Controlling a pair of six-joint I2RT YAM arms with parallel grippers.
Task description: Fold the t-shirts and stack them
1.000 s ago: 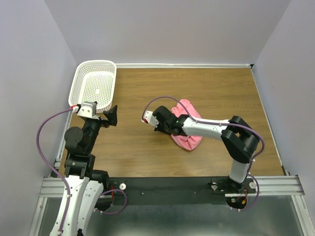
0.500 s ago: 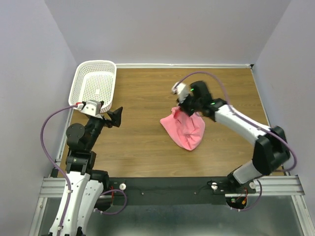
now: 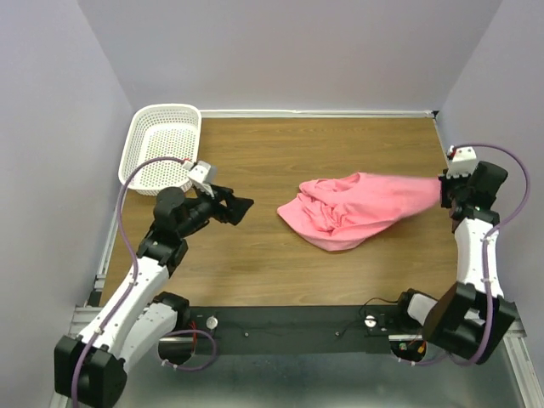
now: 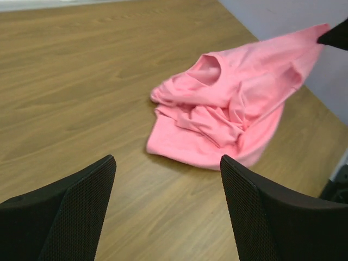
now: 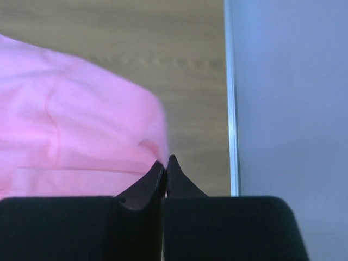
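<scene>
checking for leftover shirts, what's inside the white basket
Only the basket's perforated floor shows, with no shirt in it. A purple cable crosses its near edge and hides a thin strip there.

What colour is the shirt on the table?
The t-shirt is plain salmon pink, with no print. The left wrist view shows it best.

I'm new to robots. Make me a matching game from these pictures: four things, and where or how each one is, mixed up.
1. t-shirt
2. basket
3. left end effector
4. right end effector

A. shut on pink cloth
B. far left corner of the table
C. open, holding nothing
D. bunched mid-table, one end pulled right

Pairs: 1-D, 2-B, 3-C, 4-A
</scene>
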